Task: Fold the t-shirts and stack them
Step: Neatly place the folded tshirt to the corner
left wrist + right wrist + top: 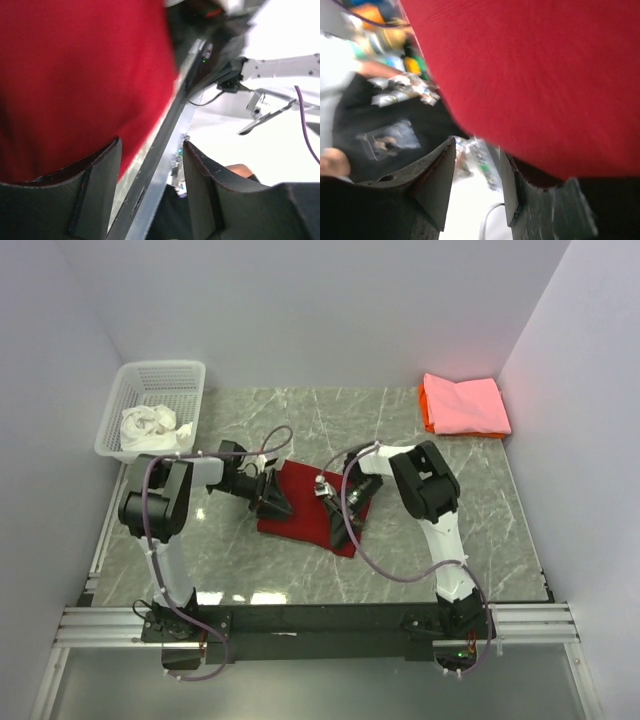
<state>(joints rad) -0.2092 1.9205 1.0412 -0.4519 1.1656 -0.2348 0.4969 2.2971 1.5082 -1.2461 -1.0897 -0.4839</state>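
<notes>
Red t-shirt (305, 512) touches left end effector (151, 148) and right end effector (479, 146), both parted.

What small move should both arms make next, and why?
Probably ease each gripper onto an edge of the red t-shirt, then close: the left gripper and right gripper stand open at it, cloth beside the fingers, none between.

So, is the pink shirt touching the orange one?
Touching. The top view shows the pink shirt lying on the orange shirt, whose edge peeks out beneath.
</notes>
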